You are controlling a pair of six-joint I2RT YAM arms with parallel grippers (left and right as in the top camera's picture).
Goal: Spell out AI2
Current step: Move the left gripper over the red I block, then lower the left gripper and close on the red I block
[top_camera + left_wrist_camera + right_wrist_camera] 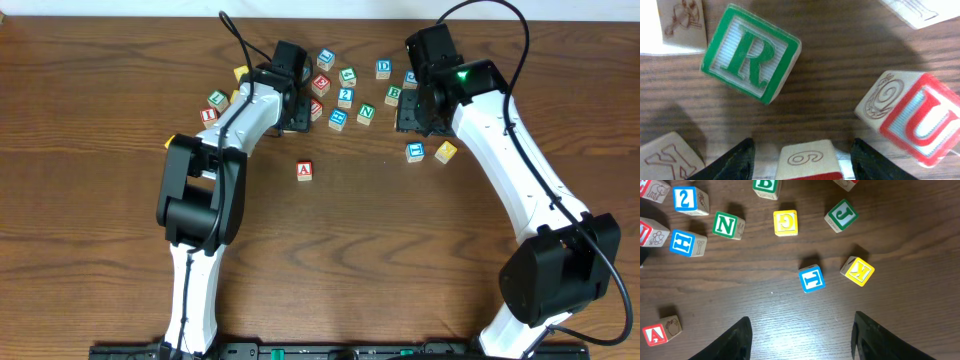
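Left fingers: spread, flanking a numbered block.
Right fingers: spread over bare worktop, blue T block ahead.
A block: off to their left.

The right pincer stands open above the wooden tabletop. Both dark fingers show at the bottom edge, w/ nothing btw. them. Ahead of the gap lies a blue block; its letter is T or I, cannot tell which. Near it, toward the right side of the picture, is a yellow K block, turned at an angle. Further up: yellow G block, green J block, green N block. At upper left is a blue 2 block, w/ a blue H block below it. The red A block lies alone at bottom left, well apart from the others. A green B block is cut by the top edge.
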